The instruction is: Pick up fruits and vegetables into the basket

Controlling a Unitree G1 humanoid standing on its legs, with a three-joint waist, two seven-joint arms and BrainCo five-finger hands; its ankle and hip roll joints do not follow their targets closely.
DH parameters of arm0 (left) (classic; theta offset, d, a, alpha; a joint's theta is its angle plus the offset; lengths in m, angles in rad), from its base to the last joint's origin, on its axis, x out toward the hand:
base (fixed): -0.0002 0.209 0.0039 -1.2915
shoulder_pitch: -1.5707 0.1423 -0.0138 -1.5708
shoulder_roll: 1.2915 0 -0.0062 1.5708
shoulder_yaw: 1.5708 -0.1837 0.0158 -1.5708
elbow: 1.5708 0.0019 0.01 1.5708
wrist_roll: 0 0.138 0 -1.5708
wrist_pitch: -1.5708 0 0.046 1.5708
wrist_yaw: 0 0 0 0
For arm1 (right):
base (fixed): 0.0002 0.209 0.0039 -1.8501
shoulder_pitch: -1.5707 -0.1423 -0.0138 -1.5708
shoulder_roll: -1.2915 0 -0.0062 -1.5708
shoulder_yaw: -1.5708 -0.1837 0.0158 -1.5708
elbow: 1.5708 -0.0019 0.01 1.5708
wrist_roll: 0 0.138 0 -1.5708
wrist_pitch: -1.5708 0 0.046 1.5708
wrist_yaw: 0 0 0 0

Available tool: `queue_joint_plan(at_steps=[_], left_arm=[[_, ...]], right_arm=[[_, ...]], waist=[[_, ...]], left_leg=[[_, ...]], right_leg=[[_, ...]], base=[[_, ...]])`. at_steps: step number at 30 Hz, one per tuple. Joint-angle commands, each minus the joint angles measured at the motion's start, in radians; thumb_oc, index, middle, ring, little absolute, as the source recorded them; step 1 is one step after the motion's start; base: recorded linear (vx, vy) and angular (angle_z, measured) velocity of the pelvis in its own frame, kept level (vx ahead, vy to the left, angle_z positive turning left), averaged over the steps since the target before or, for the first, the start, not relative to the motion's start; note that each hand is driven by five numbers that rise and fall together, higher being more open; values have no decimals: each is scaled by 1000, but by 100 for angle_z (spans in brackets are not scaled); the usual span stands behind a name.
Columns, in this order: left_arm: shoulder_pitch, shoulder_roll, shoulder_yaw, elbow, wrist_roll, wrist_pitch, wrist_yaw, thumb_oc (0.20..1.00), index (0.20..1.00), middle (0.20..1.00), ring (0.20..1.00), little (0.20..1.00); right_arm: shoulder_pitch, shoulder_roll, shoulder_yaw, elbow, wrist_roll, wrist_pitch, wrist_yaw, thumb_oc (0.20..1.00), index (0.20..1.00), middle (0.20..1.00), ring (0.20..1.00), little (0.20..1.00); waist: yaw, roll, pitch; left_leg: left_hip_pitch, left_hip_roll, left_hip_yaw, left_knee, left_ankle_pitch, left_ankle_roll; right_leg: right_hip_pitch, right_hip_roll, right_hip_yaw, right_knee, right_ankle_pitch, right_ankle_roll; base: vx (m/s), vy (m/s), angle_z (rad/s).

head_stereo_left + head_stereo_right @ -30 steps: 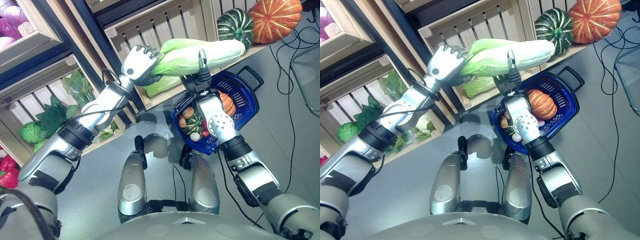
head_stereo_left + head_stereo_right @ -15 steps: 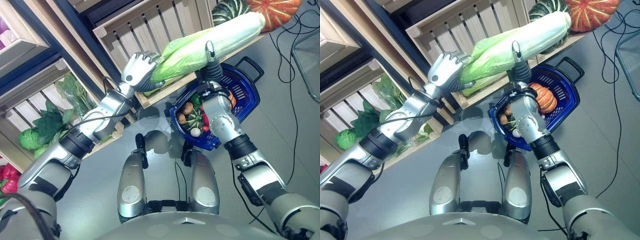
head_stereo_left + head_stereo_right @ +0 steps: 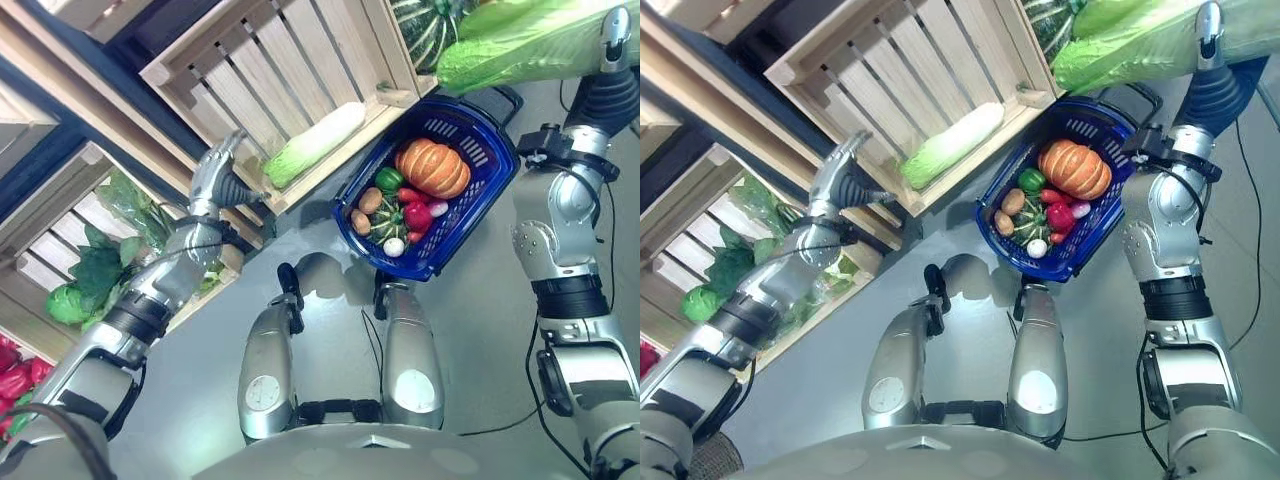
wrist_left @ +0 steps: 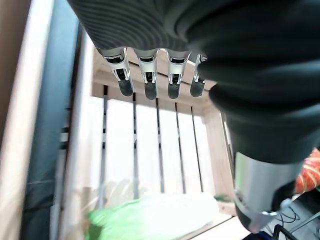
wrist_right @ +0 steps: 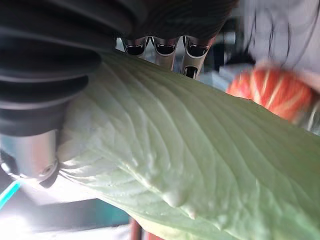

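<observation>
A long pale-green napa cabbage (image 3: pixel 520 45) hangs high at the far right, above the basket, with my right hand (image 3: pixel 608 70) shut on it; in the right wrist view its ribbed leaf (image 5: pixel 200 150) lies under my fingers (image 5: pixel 165 50). The blue basket (image 3: pixel 462 232) stands on the floor and holds an orange pumpkin (image 3: pixel 432 167), a green pepper, a small striped squash and several other vegetables. My left hand (image 3: pixel 214 172) is open and empty in front of the slatted crate. A second napa cabbage (image 3: pixel 315 145) lies in that crate, also seen as the cabbage (image 4: pixel 150 215) past my left fingers (image 4: pixel 147 82).
The wooden crate (image 3: pixel 280 70) stands tilted on the shelf at the left of the basket. A lower crate holds leafy greens (image 3: pixel 95 270). Red peppers (image 3: pixel 10 365) show at the left edge. A green striped pumpkin (image 3: pixel 420 25) sits behind the basket.
My left hand has let go of the cabbage and drawn back left toward the crate. My right hand has carried the cabbage up and right. The camera has shifted too.
</observation>
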Motion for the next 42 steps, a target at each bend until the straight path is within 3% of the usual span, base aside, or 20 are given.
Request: queue_joint_plan(at_steps=[1, 5, 9, 18, 23, 29, 42], left_arm=[[-64, 10, 59, -8, -41, -33, 59, 1000, 1000, 1000, 1000, 1000], [-132, 6, 60, 15, -64, -25, 80, 1000, 1000, 1000, 1000, 1000], [-231, -17, 60, 25, -89, 0, 109, 1000, 1000, 1000, 1000, 1000], [-436, -99, 7, 104, -137, 86, 145, 1000, 1000, 1000, 1000, 1000], [-529, -155, -42, 242, -255, 115, 187, 1000, 1000, 1000, 1000, 1000], [-600, -171, -91, 377, -333, 133, 204, 1000, 1000, 1000, 1000, 1000], [-658, -194, -109, 553, -388, 139, 193, 1000, 1000, 1000, 1000, 1000]], right_arm=[[-33, -70, -71, -114, -135, -5, -55, 200, 200, 200, 200, 200], [-44, -88, -38, -86, -178, 69, -60, 200, 200, 200, 200, 200], [-76, -83, 37, 2, -160, 139, -2, 200, 200, 200, 200, 200], [-232, -57, 185, 253, -108, 216, 83, 200, 200, 200, 200, 200], [-330, -24, 271, 467, -56, 249, 160, 200, 200, 200, 200, 200], [-417, -17, 354, 701, -39, 306, 148, 200, 200, 200, 200, 200], [-513, -18, 321, 1014, 30, 349, 246, 200, 200, 200, 200, 200]], waist=[[-38, -16, -12], [-55, -9, -12], [-72, 13, -12], [-86, 75, -12], [-91, 115, -12], [-89, 151, -12], [-75, 184, -12]], left_leg=[[-28, -3, 8, 108, -121, 8], [-59, -1, 18, 113, -114, 5], [-97, 0, 28, 116, -102, -2], [-175, 2, 56, 111, -71, -20], [-205, -5, 58, 106, -73, -43], [-267, -13, 65, 111, -61, -52], [-424, -15, 57, 180, -77, -40]], right_leg=[[15, -4, -5, -43, 10, 51], [-31, 1, 12, -24, 7, 47], [-86, 7, 32, -3, 0, 40], [-207, 13, 65, 53, -18, 28], [-267, 5, 86, 91, -52, 32], [-353, 3, 105, 132, -63, 22], [-522, 16, 134, 216, -82, 13]], base=[[-34, 6, -17], [-20, -3, -12], [-18, 6, -15], [-5, 39, -10], [53, 73, -10], [24, 53, -2], [6, 5, 2]])
